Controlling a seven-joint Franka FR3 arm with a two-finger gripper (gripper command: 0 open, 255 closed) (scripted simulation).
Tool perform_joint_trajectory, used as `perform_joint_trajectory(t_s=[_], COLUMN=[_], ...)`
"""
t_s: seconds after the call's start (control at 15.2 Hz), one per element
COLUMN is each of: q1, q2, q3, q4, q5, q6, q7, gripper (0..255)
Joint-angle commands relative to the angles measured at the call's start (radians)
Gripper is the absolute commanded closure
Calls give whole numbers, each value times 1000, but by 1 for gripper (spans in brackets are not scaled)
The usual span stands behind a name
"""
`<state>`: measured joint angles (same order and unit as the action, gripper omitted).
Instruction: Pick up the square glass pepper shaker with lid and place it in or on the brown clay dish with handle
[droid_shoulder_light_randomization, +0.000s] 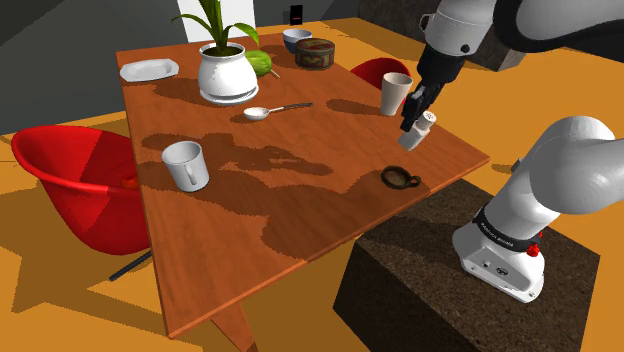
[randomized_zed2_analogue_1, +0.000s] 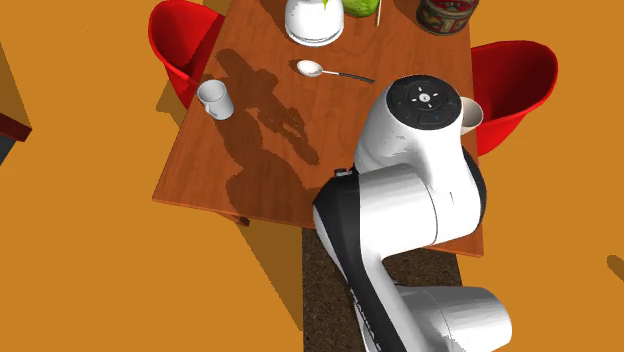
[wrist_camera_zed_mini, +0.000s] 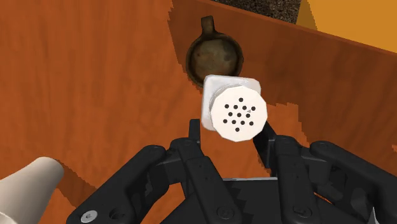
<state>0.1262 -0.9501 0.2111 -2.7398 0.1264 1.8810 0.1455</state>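
Our end effector (wrist_camera_zed_mini: 230, 130) clasped the pepper shaker (wrist_camera_zed_mini: 236, 113) by its flat sides near the dish (wrist_camera_zed_mini: 215, 58); we judged it light, rigid, slick and breakable

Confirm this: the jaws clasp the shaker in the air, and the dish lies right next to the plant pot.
Wrong on the dish. The shoulder view shows the dish near the edge of the table by the stand, far from the plant pot. The rest holds: the jaws clasp the shaker in the air.
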Motion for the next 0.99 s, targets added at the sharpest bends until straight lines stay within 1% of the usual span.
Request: perform_joint_trajectory(t_s=[0.0, 0.92], q1=[4, 22], q2=[-43, 1], q3=[-11, 24], q4=[-41, -210], q5=[-2, 32], q6=[-4, 208], q7=[-10, -3], gripper=[255, 255])
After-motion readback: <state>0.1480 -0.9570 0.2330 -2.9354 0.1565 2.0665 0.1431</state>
